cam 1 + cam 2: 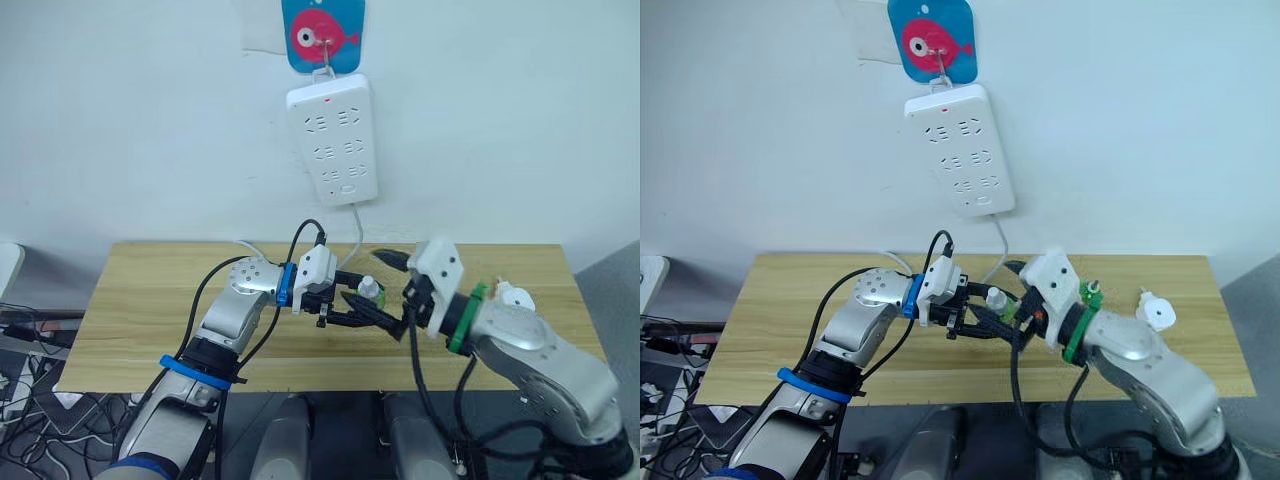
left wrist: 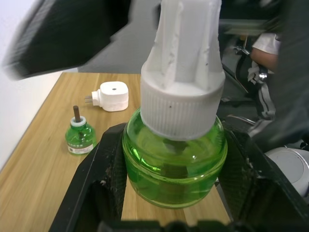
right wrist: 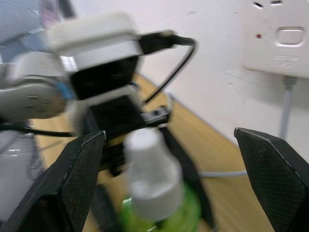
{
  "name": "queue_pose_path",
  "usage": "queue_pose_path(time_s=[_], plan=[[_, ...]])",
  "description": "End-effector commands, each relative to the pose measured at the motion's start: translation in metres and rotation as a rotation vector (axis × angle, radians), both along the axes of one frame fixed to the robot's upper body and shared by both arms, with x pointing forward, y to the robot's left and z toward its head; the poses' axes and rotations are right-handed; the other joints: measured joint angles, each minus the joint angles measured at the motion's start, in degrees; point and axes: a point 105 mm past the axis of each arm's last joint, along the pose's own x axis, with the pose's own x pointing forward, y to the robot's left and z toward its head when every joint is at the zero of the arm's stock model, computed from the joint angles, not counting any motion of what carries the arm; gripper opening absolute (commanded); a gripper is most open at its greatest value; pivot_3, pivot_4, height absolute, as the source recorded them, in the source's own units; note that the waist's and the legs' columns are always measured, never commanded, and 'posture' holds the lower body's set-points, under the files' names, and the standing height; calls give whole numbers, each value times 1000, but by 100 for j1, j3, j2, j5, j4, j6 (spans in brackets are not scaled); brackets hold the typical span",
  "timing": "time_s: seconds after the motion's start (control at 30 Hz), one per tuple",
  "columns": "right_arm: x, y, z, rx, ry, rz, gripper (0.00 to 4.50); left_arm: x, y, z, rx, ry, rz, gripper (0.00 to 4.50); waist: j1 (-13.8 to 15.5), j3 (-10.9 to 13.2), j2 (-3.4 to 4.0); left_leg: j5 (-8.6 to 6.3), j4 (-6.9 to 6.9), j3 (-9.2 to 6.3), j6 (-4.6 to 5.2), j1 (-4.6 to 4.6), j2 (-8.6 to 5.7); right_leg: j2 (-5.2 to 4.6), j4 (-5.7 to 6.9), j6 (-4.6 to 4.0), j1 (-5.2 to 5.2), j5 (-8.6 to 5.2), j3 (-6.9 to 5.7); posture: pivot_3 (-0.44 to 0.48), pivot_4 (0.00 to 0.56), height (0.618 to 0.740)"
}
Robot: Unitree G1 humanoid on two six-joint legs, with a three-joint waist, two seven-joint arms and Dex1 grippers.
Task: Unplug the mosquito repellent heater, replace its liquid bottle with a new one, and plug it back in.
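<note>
While the left hand (image 1: 362, 312) grips the new green bottle (image 2: 175, 159) by its round belly, the white cap (image 2: 182, 82) points up near the right hand (image 3: 169, 159), which sits spread wide just past the cap tip, its two fingers on either side and touching nothing. The bottle's long axis runs roughly upright, and the right hand is the one placed to close on the cap and twist it off. The heater (image 2: 112, 95) lies unplugged on the worktop (image 2: 43, 164) beyond the bottle, prongs toward the wall, with the old wick bottle (image 2: 79, 137) standing upright near it.
</note>
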Motion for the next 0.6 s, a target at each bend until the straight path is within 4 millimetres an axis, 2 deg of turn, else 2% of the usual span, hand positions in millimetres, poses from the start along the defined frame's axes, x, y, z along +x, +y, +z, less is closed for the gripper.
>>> queue_pose_path(time_s=[0.03,0.17,0.3,0.43,0.6], plan=[[-5,-8,4,-11,-40,-12,4471,-4,0,7,-13,-30,-11,2283,1,0,0,0,0,0,0,-1,0,-2,-1,0,0,0,1,146,296,740],[-10,-28,2,-24,-18,-49,4471,-3,0,7,-14,-28,-3,2283,-2,1,0,-1,1,4,2,-1,-1,-7,1,0,1,0,6,145,297,740],[-22,-39,4,-23,2,-40,4471,-3,-1,7,-17,-26,1,2283,-9,1,0,-1,0,3,2,3,1,-2,4,0,2,0,5,136,296,740],[-42,-33,7,5,46,61,4471,-3,-2,6,-17,-24,-2,2283,-10,1,0,-1,0,4,2,3,1,-2,4,0,2,0,6,126,296,740],[-48,-18,13,81,72,129,4471,-2,-4,6,-16,-24,-7,2283,-13,1,0,-2,0,5,3,3,1,0,3,0,2,0,6,121,295,740]])
